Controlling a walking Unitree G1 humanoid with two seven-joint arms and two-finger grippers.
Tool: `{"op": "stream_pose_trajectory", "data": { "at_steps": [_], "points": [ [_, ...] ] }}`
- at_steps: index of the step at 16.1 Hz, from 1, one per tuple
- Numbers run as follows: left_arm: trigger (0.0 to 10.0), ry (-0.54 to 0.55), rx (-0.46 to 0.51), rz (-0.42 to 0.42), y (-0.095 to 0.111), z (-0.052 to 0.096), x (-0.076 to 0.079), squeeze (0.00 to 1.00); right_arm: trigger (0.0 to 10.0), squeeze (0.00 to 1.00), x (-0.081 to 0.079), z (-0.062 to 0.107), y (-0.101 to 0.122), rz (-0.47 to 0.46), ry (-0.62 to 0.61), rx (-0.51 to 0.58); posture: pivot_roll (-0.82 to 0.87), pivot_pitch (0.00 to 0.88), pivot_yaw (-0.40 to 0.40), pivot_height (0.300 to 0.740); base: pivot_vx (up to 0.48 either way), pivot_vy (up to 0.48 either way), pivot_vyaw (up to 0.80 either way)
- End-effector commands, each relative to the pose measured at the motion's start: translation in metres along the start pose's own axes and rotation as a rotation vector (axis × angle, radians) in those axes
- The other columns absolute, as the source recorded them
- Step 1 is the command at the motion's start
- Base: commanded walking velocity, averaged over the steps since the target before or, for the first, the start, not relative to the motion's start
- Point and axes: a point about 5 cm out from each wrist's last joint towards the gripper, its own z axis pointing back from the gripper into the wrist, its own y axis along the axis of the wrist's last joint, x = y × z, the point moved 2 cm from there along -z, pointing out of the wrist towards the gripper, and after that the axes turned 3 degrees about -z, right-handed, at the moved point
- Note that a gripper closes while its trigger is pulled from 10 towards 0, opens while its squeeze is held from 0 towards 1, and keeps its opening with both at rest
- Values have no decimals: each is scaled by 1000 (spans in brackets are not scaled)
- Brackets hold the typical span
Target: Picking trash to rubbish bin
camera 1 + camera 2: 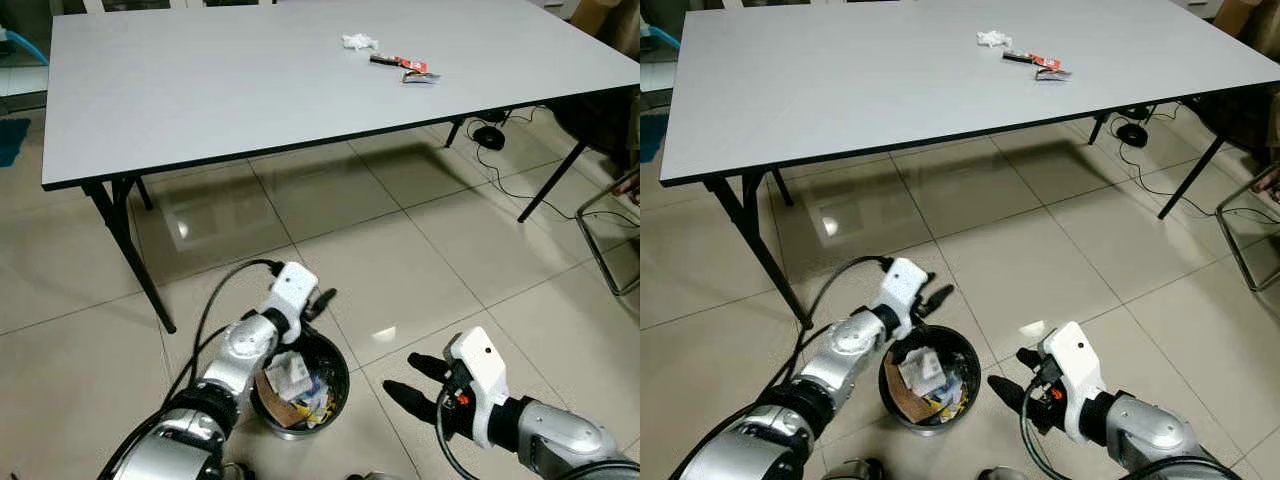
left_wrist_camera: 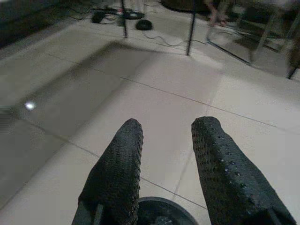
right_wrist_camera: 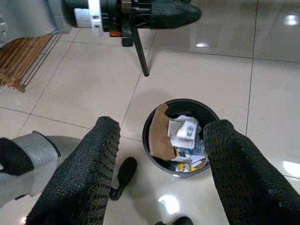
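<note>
Trash (image 3: 180, 138) fills bin (image 3: 152, 117).

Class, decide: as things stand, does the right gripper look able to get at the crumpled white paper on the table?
Probably not. The right gripper is held at about table-top height, while the white paper lies far across the table; the robot would likely have to walk closer.

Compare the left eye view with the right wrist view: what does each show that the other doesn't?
Left eye view alone: the grey folding table carrying a crumpled white tissue and red-and-black wrappers, plus a black cable on the tiles beyond. Right wrist view alone: a brown slatted wooden rack on the floor. Both share the round black rubbish bin, stuffed with cardboard and paper, and both open, empty grippers: the left gripper above the bin's rim, the right gripper well above the bin's height, off to one side.
</note>
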Motion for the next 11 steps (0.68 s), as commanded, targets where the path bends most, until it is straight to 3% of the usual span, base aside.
{"op": "stream_pose_trajectory", "data": {
  "at_steps": [1, 2, 4, 7, 11],
  "points": [
    [10000, 56, -21, 76, -15, 13, -5, 0, 10000, 0, 7, -2, -2, 19, -78, 4, -154, 80, -53, 740, 0, 0, 0],
    [10000, 123, -32, 148, -29, 30, -11, 0, 10000, 0, 17, -7, -8, 24, -182, 6, -141, 75, -50, 740, 0, 0, 0],
    [10000, 247, -40, 179, -50, 67, -15, 0, 10000, 0, 34, -16, -21, 3, -366, 23, -99, 64, -55, 740, 0, 0, 0],
    [10000, 351, -63, 173, -54, 96, -17, 0, 10000, 0, 44, -30, -29, -4, -500, 57, -31, 52, -80, 740, 0, -80, 0],
    [10000, 366, -67, 151, -40, 102, -16, 0, 10000, 0, 53, -42, -28, 31, -599, 83, -1, 44, -86, 740, 0, -451, 0]
  ]
}}
